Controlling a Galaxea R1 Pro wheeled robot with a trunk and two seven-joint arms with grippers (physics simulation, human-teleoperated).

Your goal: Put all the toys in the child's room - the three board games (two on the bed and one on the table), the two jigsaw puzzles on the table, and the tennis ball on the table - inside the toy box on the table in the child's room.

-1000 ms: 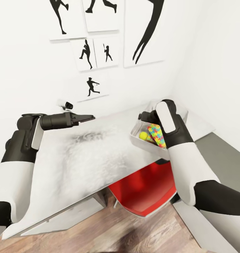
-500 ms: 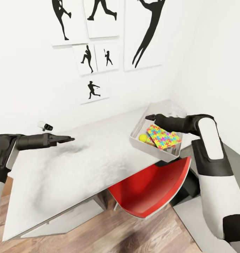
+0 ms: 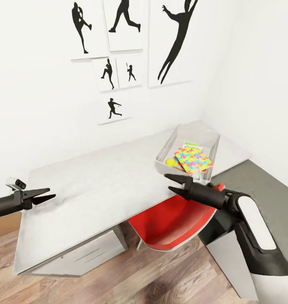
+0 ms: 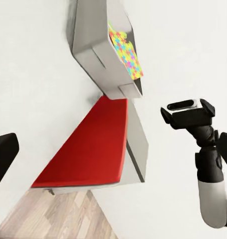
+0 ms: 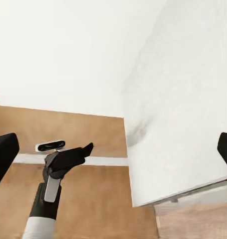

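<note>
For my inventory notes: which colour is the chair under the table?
The chair is red, its seat shell clearest in the left wrist view.

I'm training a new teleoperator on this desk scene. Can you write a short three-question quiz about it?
1. True or false: the right gripper holds a jigsaw puzzle.
2. What small item lies beside the puzzle in the toy box?
3. The red chair is: A) tucked under the table, B) on top of it.

Key: 1 false, its jaws are open and empty; 2 the tennis ball; 3 A.
</note>
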